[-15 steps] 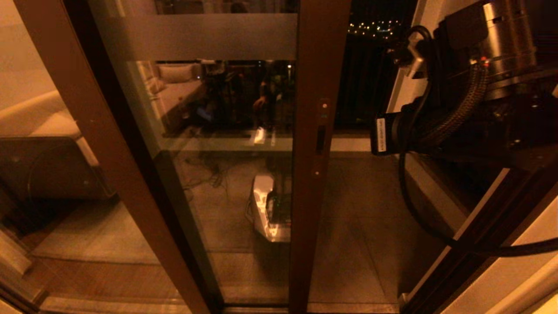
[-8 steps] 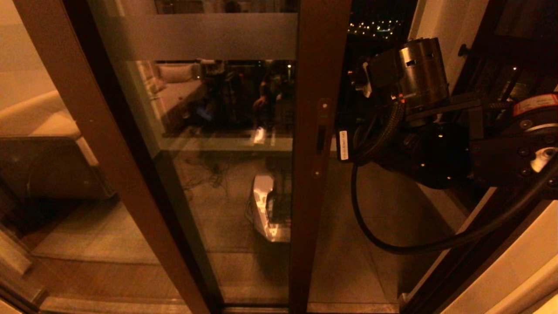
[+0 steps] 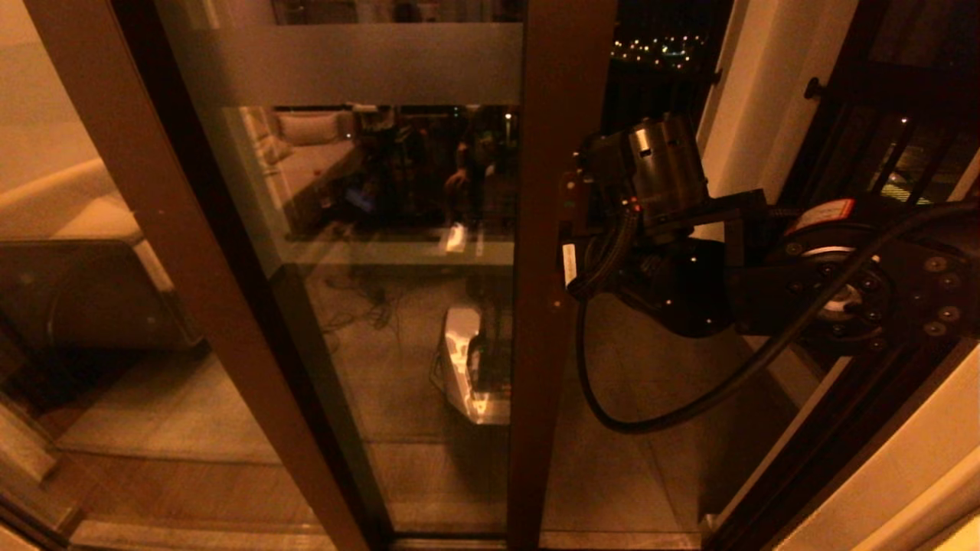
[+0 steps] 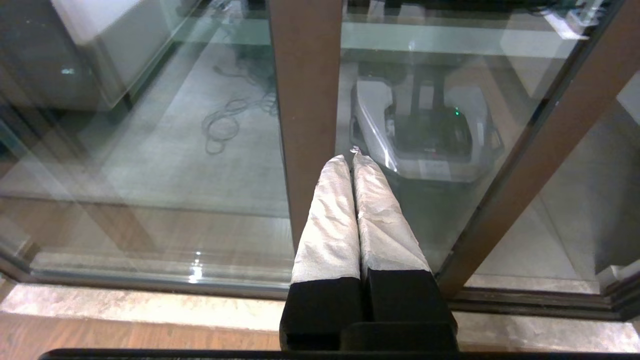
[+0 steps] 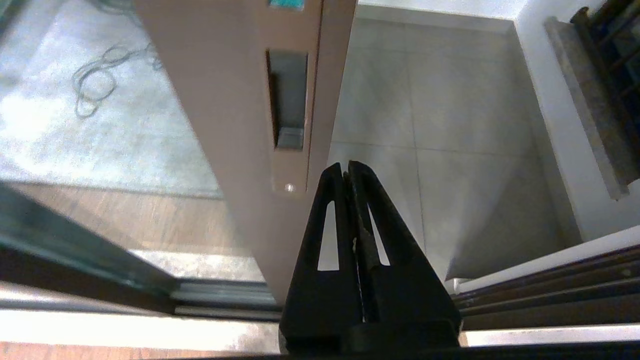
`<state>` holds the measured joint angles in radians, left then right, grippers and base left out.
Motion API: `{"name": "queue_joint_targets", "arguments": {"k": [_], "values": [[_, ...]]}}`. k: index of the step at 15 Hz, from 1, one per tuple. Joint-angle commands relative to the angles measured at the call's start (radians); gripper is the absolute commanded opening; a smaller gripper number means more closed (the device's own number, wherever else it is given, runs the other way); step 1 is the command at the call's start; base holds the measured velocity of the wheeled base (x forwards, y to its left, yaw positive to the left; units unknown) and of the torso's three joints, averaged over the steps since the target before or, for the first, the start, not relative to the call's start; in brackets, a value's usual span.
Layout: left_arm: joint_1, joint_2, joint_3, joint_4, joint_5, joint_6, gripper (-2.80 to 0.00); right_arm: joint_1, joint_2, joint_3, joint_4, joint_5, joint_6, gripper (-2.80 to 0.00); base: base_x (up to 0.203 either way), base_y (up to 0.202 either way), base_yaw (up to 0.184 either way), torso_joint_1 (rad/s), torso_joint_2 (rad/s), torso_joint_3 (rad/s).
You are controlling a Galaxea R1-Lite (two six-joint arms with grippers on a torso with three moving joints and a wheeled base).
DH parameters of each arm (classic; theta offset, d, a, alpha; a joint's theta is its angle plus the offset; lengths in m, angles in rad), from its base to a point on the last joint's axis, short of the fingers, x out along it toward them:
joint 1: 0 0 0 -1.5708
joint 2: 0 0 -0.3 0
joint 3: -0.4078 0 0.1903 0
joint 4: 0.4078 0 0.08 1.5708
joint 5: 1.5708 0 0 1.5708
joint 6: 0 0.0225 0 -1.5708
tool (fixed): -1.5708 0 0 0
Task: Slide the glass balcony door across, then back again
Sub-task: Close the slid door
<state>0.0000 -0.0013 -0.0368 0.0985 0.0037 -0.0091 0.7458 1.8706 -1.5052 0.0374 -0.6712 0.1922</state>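
The glass balcony door (image 3: 398, 306) stands partly slid across, with its frosted band (image 3: 360, 65) near the top. Its brown stile (image 3: 547, 344) carries a slim recessed handle (image 3: 563, 243). My right arm (image 3: 658, 176) reaches in from the right to that stile. In the right wrist view my right gripper (image 5: 345, 166) is shut and empty, its black tips just off the stile's edge (image 5: 320, 125), a little below the handle (image 5: 289, 100). My left gripper (image 4: 350, 159) is shut too, its white-wrapped fingers (image 4: 330, 215) low before a brown frame (image 4: 305, 100) and glass.
To the right of the stile the doorway is open onto a tiled balcony floor (image 5: 450, 125). A white wall (image 3: 766, 84) and dark railing (image 3: 903, 130) bound it on the right. Floor tracks (image 5: 550, 290) run along the threshold. A second brown frame (image 3: 191, 268) slants at the left.
My right arm has swung left and down across the opening, from the far right up to the door's stile. The door itself has not moved.
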Motion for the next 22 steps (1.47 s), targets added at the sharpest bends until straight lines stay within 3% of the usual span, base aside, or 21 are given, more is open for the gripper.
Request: {"name": "queue_joint_targets", "arguments": {"k": [1,3,4,22], "values": [[0.000,0.000,0.000,0.000,0.001,0.000,-2.80,-0.015,0.037,-0.020,-0.002,-0.004,0.001,-2.80,0.000,0.000,0.000,0.000,0.00,0.000],[0.000,0.000,0.000,0.001,0.001,0.000,-2.80,-0.020,0.043,-0.025,-0.005,-0.004,0.001,-2.80,0.000,0.000,0.000,0.000,0.00,0.000],[0.000,0.000,0.000,0.001,0.001,0.000,-2.80,-0.018,0.033,-0.019,-0.005,-0.004,0.000,0.00,0.000,0.000,0.000,0.000,0.00,0.000],[0.000,0.000,0.000,0.000,0.000,0.000,-2.80,-0.002,-0.005,0.019,-0.023,-0.023,0.001,0.00,0.000,0.000,0.000,0.000,0.00,0.000]]}}
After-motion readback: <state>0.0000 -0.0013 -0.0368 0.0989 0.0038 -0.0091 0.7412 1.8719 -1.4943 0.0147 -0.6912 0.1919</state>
